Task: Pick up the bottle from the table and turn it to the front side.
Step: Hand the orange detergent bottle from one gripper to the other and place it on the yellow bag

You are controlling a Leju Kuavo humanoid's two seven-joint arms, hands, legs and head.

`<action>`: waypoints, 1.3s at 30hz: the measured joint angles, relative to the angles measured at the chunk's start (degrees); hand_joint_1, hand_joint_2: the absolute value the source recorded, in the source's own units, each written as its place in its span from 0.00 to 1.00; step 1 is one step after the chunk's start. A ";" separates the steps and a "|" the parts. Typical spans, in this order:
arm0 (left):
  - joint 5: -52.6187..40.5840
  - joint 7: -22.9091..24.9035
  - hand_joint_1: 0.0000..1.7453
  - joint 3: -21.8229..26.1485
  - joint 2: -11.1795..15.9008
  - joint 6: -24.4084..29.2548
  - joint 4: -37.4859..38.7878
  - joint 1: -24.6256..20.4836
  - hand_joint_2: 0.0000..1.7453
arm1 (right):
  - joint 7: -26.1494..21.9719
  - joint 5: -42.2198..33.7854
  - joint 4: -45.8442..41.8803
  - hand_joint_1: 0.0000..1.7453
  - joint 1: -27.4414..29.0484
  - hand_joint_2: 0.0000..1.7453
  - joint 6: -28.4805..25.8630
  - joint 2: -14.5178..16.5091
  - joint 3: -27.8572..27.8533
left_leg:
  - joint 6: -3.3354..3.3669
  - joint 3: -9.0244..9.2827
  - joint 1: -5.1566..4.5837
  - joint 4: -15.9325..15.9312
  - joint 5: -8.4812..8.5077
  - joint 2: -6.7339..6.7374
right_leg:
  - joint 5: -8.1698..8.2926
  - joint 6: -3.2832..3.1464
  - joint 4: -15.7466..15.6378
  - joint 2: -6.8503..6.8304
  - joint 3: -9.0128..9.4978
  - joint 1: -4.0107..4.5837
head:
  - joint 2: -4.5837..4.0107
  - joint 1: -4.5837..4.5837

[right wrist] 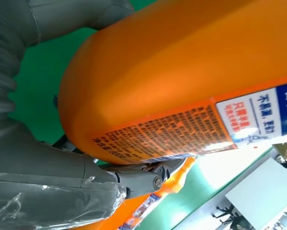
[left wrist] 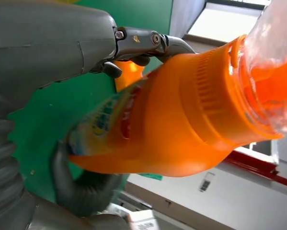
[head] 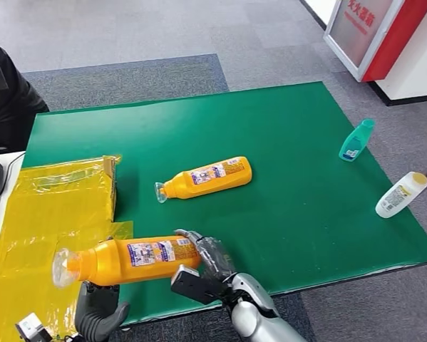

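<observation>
An orange bottle (head: 135,256) with a clear cap lies level in the air over the front edge of the green table (head: 308,235), cap to the left, printed label upward. My right hand (head: 208,267) grips its base end. My left hand (head: 98,310) holds it from below near the neck. In the left wrist view the bottle (left wrist: 192,120) sits between a finger on one side and the thumb on the other of the left hand (left wrist: 44,48). Close up in the right wrist view, the bottle's base (right wrist: 177,62) lies in my right hand (right wrist: 62,182).
A second orange bottle (head: 211,174) lies on the table's middle. A teal bottle (head: 356,140) and a white bottle (head: 400,194) lie at the right edge. A yellow bag (head: 44,214) covers the left. A person (head: 6,100) sits far left.
</observation>
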 joint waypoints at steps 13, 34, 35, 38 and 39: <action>2.43 0.01 0.03 -1.82 -0.65 -1.36 0.51 -0.49 1.00 | -2.23 -0.21 10.05 1.00 -1.37 1.00 -3.10 4.39 2.73 | 0.00 -0.01 -0.01 0.00 0.00 0.00 | 0.00 0.00 0.00 0.00 -0.01 -0.01 | 0.00 0.00; -12.13 0.89 1.00 -7.15 -0.68 17.96 0.80 -0.70 1.00 | -1.33 -2.31 9.44 0.47 2.39 1.00 -6.17 2.40 2.51 | 0.01 -0.03 -0.03 0.00 -0.01 0.00 | 0.00 0.01 0.00 0.00 -0.05 -0.03 | 0.00 -0.01; -12.33 1.05 1.00 -7.92 -0.56 18.81 0.80 -0.72 1.00 | -1.24 -2.45 8.80 0.22 2.87 1.00 -6.39 2.05 2.51 | 0.01 -0.04 -0.03 0.00 -0.01 0.00 | 0.00 0.01 0.00 0.00 -0.05 -0.03 | 0.00 -0.01; -13.79 1.73 1.00 -9.70 -0.20 22.36 0.79 -1.02 1.00 | -1.13 -3.13 7.08 0.00 4.14 1.00 -7.20 1.19 2.50 | 0.01 -0.03 -0.03 0.00 -0.01 0.00 | -0.01 0.01 -0.01 -0.01 -0.11 -0.03 | 0.00 -0.01; -14.61 2.10 1.00 -10.26 -0.05 24.47 0.76 -1.20 1.00 | -1.16 -3.68 6.17 0.00 4.80 1.00 -7.66 0.80 2.48 | 0.01 -0.03 -0.03 0.00 -0.01 -0.01 | -0.01 0.01 -0.01 -0.02 -0.13 -0.03 | 0.00 -0.01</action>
